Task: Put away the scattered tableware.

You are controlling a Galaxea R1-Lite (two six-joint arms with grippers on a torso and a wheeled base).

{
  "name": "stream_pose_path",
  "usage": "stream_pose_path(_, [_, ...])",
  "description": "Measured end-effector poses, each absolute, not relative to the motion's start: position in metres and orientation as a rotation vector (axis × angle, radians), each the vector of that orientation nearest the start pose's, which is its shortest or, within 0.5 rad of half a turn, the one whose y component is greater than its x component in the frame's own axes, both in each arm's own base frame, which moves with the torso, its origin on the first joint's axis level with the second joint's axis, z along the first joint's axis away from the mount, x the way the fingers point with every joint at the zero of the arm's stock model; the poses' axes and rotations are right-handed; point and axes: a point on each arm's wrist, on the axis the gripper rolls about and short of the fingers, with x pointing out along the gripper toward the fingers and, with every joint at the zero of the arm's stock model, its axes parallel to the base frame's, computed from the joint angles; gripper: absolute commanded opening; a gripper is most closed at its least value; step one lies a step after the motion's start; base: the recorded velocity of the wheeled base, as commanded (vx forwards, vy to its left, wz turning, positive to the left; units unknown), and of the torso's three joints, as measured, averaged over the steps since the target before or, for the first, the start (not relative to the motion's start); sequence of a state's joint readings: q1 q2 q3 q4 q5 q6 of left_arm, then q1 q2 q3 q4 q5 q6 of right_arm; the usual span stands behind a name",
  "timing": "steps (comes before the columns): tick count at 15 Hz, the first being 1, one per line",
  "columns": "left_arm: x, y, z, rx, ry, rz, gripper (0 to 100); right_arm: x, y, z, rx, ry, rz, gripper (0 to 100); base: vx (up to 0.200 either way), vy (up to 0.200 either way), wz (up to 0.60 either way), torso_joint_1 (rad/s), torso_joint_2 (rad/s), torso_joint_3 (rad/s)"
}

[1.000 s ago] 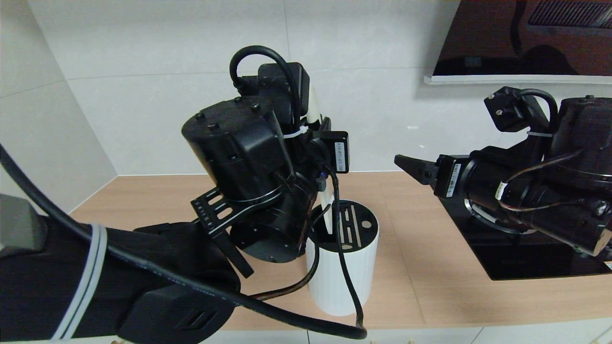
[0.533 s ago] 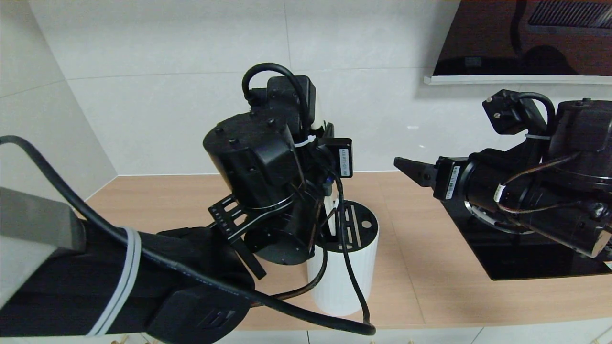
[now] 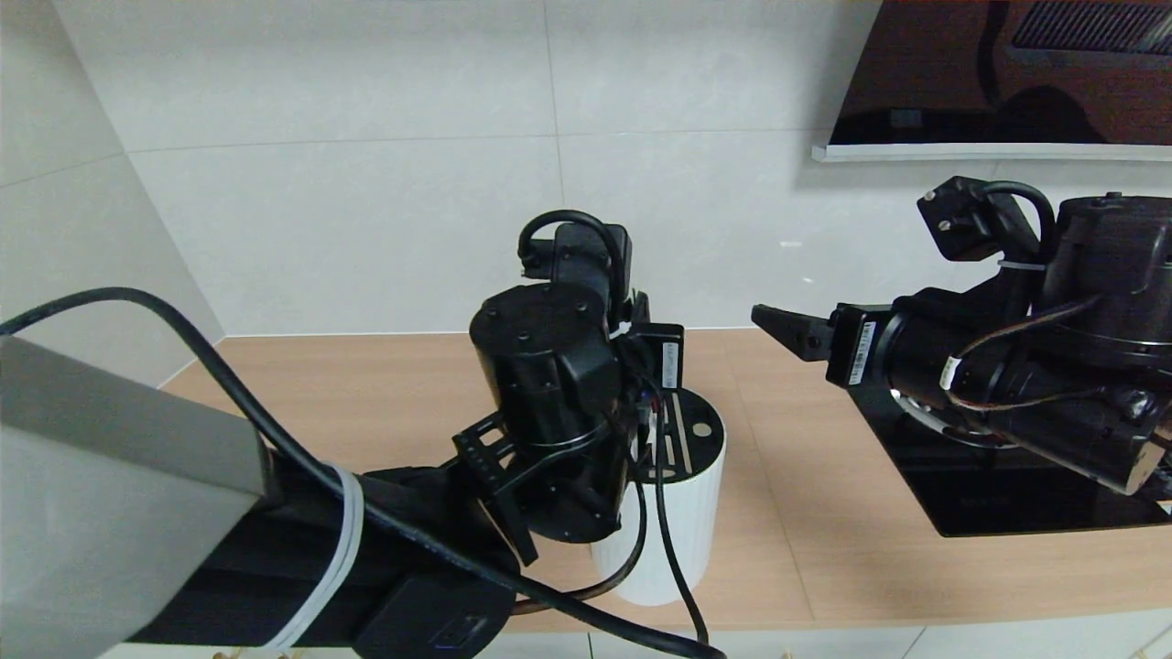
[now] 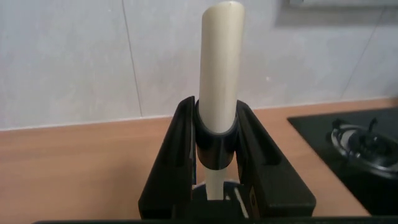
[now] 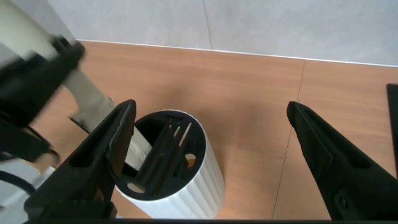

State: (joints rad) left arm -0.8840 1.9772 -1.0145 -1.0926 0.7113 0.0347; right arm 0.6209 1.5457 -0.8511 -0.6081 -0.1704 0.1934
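Tabletop (image 3: 366, 394) of pale wood runs under both arms, backed by a white tiled wall (image 3: 320, 229). The left claw (image 4: 216, 134) is clamped on a knife (image 4: 221, 62). Its two black fingers press the cream handle from either side, at a dark band that rings the handle. The handle stands upright and rises well above the claw. Below the claw the pale blade (image 5: 90, 96) slants downward, and its lower end sits inside an opening in the black slotted top of the holder (image 3: 700, 513). This white ribbed cylinder stands upright on the tabletop directly beneath the left claw, and in the head view the left wrist covers part of its top.

To the right of the left claw, and well apart from it, the right claw (image 5: 210, 109) hangs above the tabletop. Its fingers are spread wide with nothing between them, and they point toward the holder, which lies ahead of and below this claw. A black cooktop (image 3: 1007, 503) lies set into the tabletop behind the right claw, under that arm and apart from the holder. A dark range hood (image 3: 1007, 73) hangs on the wall above the right claw.
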Motion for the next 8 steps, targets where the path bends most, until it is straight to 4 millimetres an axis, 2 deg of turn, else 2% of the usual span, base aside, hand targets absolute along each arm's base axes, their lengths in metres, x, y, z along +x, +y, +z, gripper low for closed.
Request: stream_pose_path(8, [0.257,-0.297,0.147,-0.005,-0.016,-0.134,0,0.229,0.159,0.235,0.154,0.129,0.440,100,0.000,0.000,0.00,0.000,0.00,0.000])
